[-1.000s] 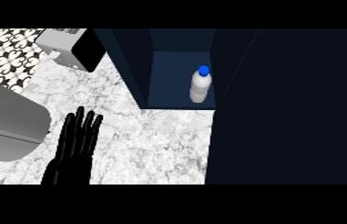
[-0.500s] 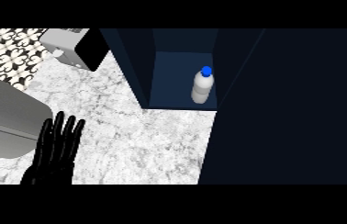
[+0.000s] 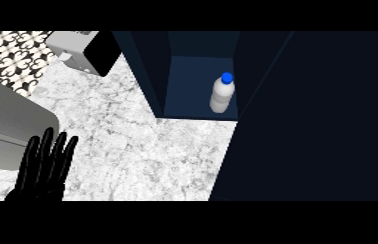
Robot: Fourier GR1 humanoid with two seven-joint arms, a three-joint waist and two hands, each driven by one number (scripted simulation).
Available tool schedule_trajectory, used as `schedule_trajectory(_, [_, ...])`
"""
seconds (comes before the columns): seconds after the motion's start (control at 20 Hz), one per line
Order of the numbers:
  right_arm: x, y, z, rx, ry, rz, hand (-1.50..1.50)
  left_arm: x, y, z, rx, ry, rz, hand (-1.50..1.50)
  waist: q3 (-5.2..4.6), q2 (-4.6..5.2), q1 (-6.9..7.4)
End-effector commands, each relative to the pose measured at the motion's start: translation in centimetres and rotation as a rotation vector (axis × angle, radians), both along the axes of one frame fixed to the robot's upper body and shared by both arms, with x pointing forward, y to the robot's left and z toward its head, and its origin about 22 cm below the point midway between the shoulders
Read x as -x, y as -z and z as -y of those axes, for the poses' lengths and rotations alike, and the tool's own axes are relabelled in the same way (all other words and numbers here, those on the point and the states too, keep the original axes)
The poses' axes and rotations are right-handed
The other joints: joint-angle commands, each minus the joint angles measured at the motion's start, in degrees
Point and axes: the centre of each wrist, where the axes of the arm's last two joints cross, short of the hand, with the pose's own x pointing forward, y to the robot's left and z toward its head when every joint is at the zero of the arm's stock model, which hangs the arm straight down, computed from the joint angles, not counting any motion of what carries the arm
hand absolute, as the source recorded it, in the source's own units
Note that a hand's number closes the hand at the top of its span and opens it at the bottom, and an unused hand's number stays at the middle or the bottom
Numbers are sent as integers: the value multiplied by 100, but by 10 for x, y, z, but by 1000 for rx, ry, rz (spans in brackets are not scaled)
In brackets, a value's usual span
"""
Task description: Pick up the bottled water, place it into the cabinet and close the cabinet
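Since half a second ago the left hand (image 3: 46,168) has slid a little further down and toward the lower left corner of the head view, so that less of it shows; a second ago it lay higher up and nearer the middle of the desk. The lower edge of the dark panel at the right has also shifted left, and the rest of the view slightly right.

Largest in view is the dark blue cabinet (image 3: 310,128), which fills the right side and the upper middle. Its compartment stands open toward the desk, and a broad dark panel at the right, which I take for its door, reaches down to the lower edge.

Next is the desk (image 3: 148,148), white and grey marble, spreading from the left to the foot of the cabinet. A grey basin-like shape (image 3: 18,123) cuts into it at the left edge, and a grey and black appliance (image 3: 85,50) sits at the upper left beside a patterned tile strip (image 3: 22,63).

That left hand is black, open, fingers straight and slightly spread, holding nothing.

Smallest is the bottled water (image 3: 221,94), white with a blue cap, upright inside the cabinet's compartment near its right wall. No right hand shows.
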Motion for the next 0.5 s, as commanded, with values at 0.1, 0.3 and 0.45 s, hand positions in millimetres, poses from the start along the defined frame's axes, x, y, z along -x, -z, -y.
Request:
schedule_trajectory(0.1, [-7, -11, -35, -60, 63, 62, 150, 5, -2, -13, 4, 25, 6, -150, -4, 19, 72])
schedule_trajectory(0.3, [-12, -13, -36, -56, 46, 68, 150, 4, -3, -15, 5, 14, 8, -150, -8, 51, 99])
schedule_trajectory(0.45, [-15, -12, -40, -30, 12, 59, 150, 2, -6, -12, 19, 32, 24, -150, -9, 85, 152])
